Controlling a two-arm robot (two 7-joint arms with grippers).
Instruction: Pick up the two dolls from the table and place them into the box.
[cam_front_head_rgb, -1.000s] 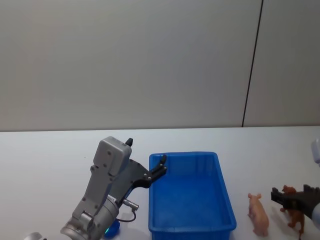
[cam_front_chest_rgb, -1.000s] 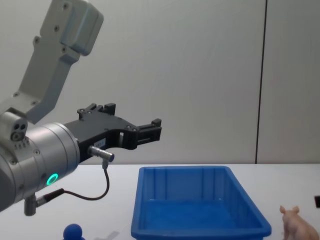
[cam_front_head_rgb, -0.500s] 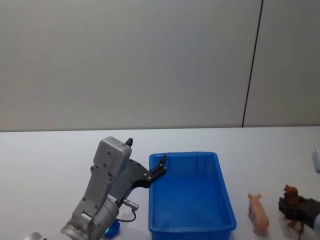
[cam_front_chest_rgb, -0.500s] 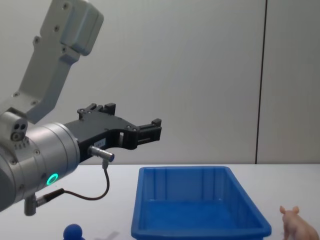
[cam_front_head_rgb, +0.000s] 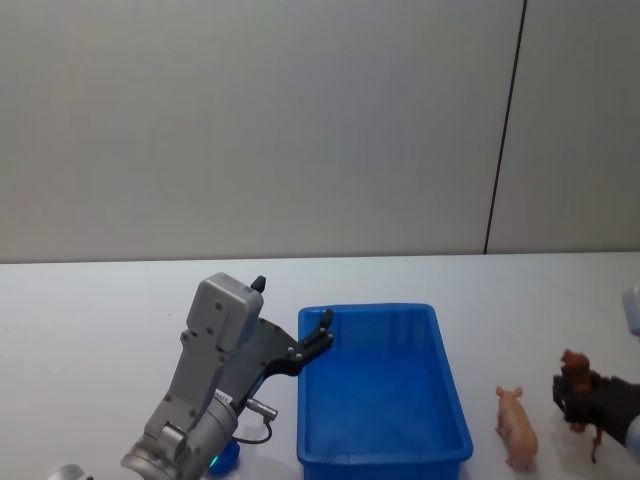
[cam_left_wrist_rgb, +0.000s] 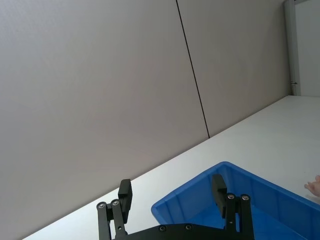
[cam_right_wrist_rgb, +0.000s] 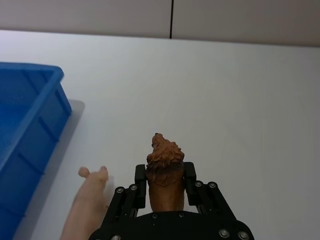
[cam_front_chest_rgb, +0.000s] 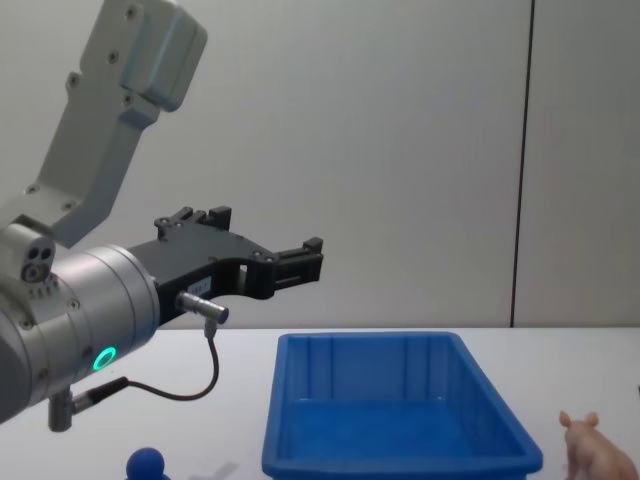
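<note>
My right gripper (cam_right_wrist_rgb: 165, 179) is shut on the brown doll (cam_right_wrist_rgb: 164, 161), whose maned head sticks up between the fingers. In the head view that doll (cam_front_head_rgb: 574, 366) hangs in the right gripper (cam_front_head_rgb: 585, 400) near the table's right edge, a little above the white table (cam_front_head_rgb: 100, 320). The pink pig doll (cam_front_head_rgb: 518, 428) stands on the table between it and the blue box (cam_front_head_rgb: 370, 308). The pig (cam_right_wrist_rgb: 89, 201) also lies beside the gripper in the right wrist view. My left gripper (cam_front_head_rgb: 295, 305) hovers open and empty over the box's left rim (cam_front_chest_rgb: 370, 342).
A small blue ball (cam_front_chest_rgb: 147, 463) lies on the table under the left arm. A grey wall with a dark vertical seam stands behind the table. Bare tabletop stretches to the left of the box and beyond it.
The right gripper, open around the brown doll a second ago, has shut on it and raised it slightly. The left arm, the box and the pig have not moved.
</note>
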